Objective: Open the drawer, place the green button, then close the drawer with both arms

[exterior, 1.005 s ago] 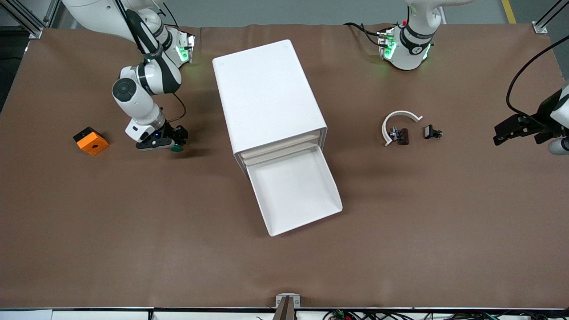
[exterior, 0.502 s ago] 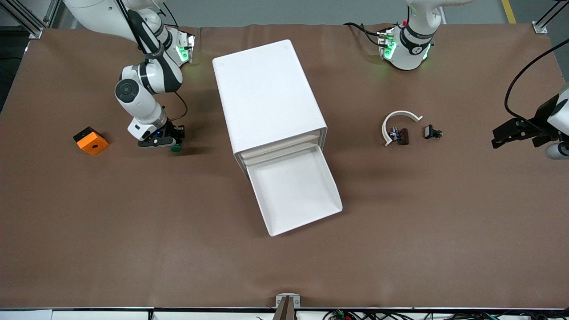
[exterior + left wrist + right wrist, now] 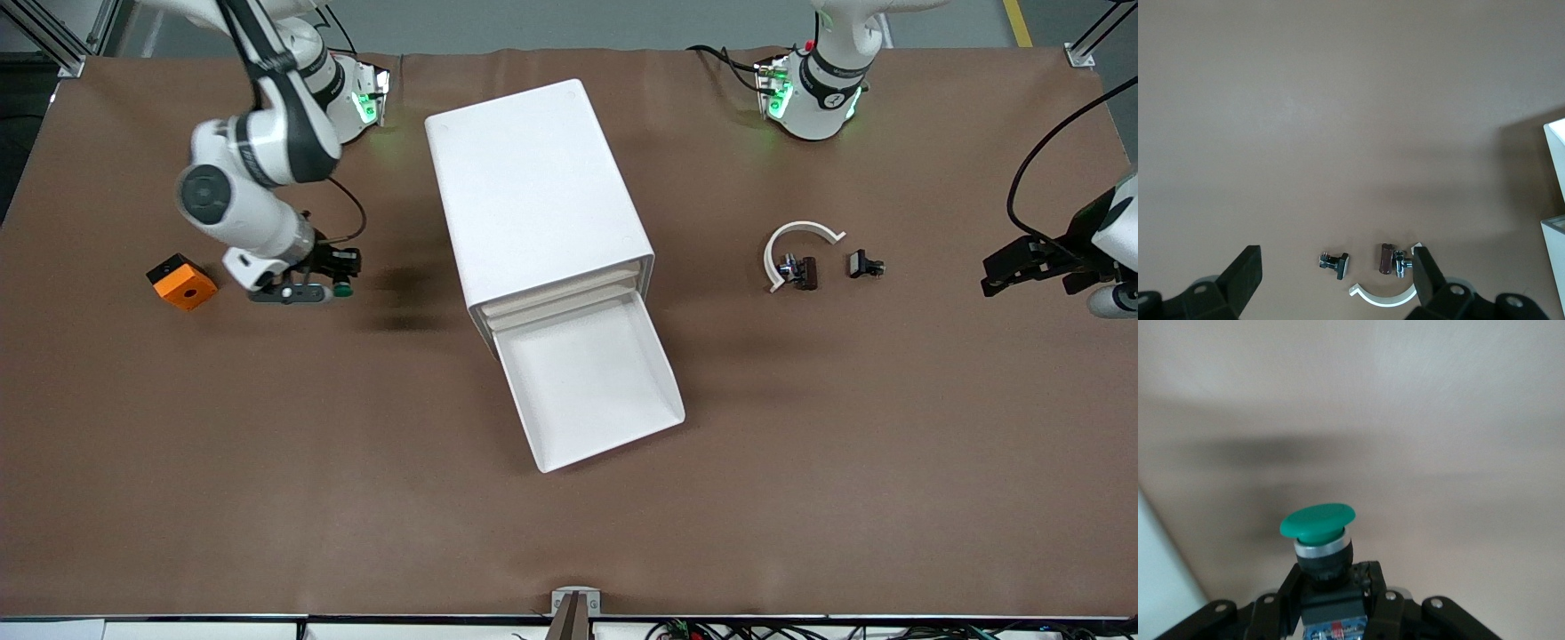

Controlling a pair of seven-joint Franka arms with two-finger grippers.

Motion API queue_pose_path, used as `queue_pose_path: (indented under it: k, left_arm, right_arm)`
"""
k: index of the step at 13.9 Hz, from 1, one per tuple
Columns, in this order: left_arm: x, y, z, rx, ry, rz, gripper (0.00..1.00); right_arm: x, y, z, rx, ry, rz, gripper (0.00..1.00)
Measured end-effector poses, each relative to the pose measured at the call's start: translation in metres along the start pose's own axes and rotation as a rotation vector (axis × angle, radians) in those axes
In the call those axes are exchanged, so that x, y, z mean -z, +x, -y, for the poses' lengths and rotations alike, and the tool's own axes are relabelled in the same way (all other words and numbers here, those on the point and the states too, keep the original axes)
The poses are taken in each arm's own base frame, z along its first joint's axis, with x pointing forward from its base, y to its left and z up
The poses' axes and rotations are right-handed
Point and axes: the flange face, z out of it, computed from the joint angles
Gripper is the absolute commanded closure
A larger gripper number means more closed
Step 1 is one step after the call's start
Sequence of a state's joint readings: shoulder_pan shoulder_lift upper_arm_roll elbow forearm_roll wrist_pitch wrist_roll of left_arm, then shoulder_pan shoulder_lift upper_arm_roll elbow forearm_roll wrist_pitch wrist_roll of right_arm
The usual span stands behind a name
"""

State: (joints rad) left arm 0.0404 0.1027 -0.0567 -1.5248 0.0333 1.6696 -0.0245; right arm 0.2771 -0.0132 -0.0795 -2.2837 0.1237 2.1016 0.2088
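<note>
The white cabinet (image 3: pixel 533 187) stands mid-table with its lowest drawer (image 3: pixel 587 382) pulled out toward the front camera, bare inside. My right gripper (image 3: pixel 336 277) hangs over the table between the orange block and the cabinet, shut on the button (image 3: pixel 340 288). In the right wrist view the button's round green cap (image 3: pixel 1318 523) juts out past the fingers of that gripper (image 3: pixel 1331 583), which clamp its black body. My left gripper (image 3: pixel 1009 267) waits open at the left arm's end of the table, holding nothing. In the left wrist view its fingers (image 3: pixel 1245 270) stand wide apart above the cloth.
An orange square block (image 3: pixel 182 282) with a hole lies toward the right arm's end. A white arc (image 3: pixel 796 244) (image 3: pixel 1385 297) and small black parts (image 3: pixel 800 271) (image 3: pixel 864 264) (image 3: pixel 1336 262) lie between the cabinet and the left gripper. Brown cloth covers the table.
My right gripper closed on the button, then lifted it off the cloth and drifted a little toward the orange block. The left arm barely moved.
</note>
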Motion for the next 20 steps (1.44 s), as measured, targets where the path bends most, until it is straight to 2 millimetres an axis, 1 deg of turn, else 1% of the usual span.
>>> queue_pose_path:
  k: [1,2,3,4,5,6,7,9,10,11,12,14,15,16,17,18,20]
  left_arm:
    - [0.0,0.0,-0.001,-0.001,0.0,-0.001,0.0]
    - [0.001,0.0,-0.001,-0.002,0.0,-0.001,0.0]
    - [0.002,-0.001,-0.002,-0.004,0.0,-0.003,0.0]
    - [0.003,-0.001,-0.004,-0.007,0.0,-0.004,0.0]
    - [0.004,-0.001,-0.005,-0.009,0.0,-0.006,0.0]
    - [0.004,-0.002,-0.006,-0.01,0.0,-0.007,0.0]
    - [0.005,-0.002,-0.006,-0.01,0.0,-0.008,0.0]
    - [0.005,-0.002,-0.006,-0.011,0.0,-0.008,0.0]
    - [0.005,-0.002,-0.007,-0.011,0.0,-0.008,0.0]
    - [0.005,-0.002,-0.007,-0.012,-0.001,-0.008,0.0]
    - [0.005,-0.002,-0.007,-0.012,-0.001,-0.008,0.0]
    - [0.004,-0.002,-0.008,-0.013,-0.001,-0.007,0.0]
    - [0.004,-0.002,-0.008,-0.013,-0.001,-0.007,0.0]
    - [0.004,-0.002,-0.008,-0.013,-0.001,-0.006,0.0]
    - [0.003,-0.002,-0.008,-0.013,-0.001,-0.006,0.0]
    - [0.003,-0.001,-0.008,-0.013,-0.001,-0.006,0.0]
    - [0.003,-0.001,-0.009,-0.015,-0.001,-0.01,0.0]
  right_arm:
    - [0.049,0.006,0.002,-0.05,0.008,0.016,1.0]
    - [0.097,0.007,0.005,-0.102,0.01,0.034,1.0]
    - [0.14,0.004,0.007,-0.156,0.009,0.05,1.0]
    - [0.176,0.002,0.009,-0.212,0.008,0.057,1.0]
    - [0.203,0.0,0.012,-0.267,0.009,0.06,1.0]
    - [0.219,0.001,0.018,-0.329,0.02,0.071,1.0]
    - [0.228,0.003,0.027,-0.398,0.048,0.095,1.0]
    - [0.238,0.011,0.047,-0.542,0.099,0.147,1.0]
    - [0.243,0.014,0.058,-0.598,0.102,0.161,1.0]
    - [0.251,0.015,0.075,-0.642,0.099,0.163,1.0]
    - [0.259,0.015,0.098,-0.692,0.097,0.151,1.0]
    - [0.266,0.014,0.152,-0.796,0.096,0.13,1.0]
    - [0.265,0.014,0.18,-0.854,0.096,0.127,1.0]
    - [0.259,0.017,0.205,-0.914,0.095,0.124,1.0]
    - [0.249,0.021,0.231,-0.977,0.098,0.118,1.0]
    - [0.235,0.026,0.254,-1.035,0.101,0.114,1.0]
    - [0.205,0.033,0.294,-1.144,0.107,0.109,1.0]
